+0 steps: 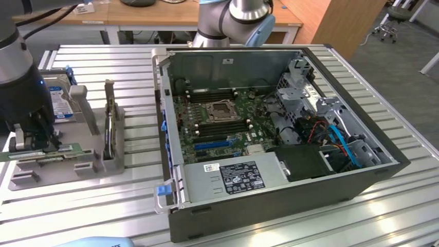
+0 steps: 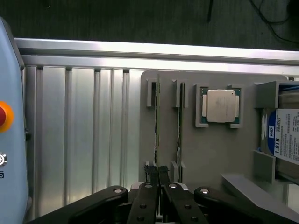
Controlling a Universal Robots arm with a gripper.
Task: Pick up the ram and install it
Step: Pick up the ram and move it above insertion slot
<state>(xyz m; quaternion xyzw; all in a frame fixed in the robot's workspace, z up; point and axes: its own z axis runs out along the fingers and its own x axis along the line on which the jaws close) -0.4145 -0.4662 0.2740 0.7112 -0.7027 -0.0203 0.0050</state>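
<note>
Fingers (image 2: 164, 179) sit right up front in the wrist view, pinched together on the thin top edge of the ram (image 2: 158, 121), so the gripper (image 2: 157, 173) is clamped on it. That stick is held on edge above its slot in the grey tray (image 2: 210, 154), and as far as I can tell it's lifted, not seated there. A second stick (image 2: 179, 116) stands in the next slot just beside it. Past that come the CPU (image 2: 219, 105) in its pocket and the hard drive (image 2: 286, 135) at the tray's end. I can't tell how far along the stick the grip sits.

Exterior view: the open case (image 1: 274, 203) is nearest, taking up the middle and right, with the board (image 1: 219, 123) bare inside. The tray (image 1: 69, 172) sits beside it at the exterior view's left. The gripper (image 1: 36, 145) is above the tray's near side, on the green ram (image 1: 69, 151).

Handling, just my read: it's light and stiff, but thin and easy to hurt. The flat faces look slick, so an off-centre pinch could let it swing. I'd hold the long top edge around the middle, clear of the chips, and leave the contact edge free.
</note>
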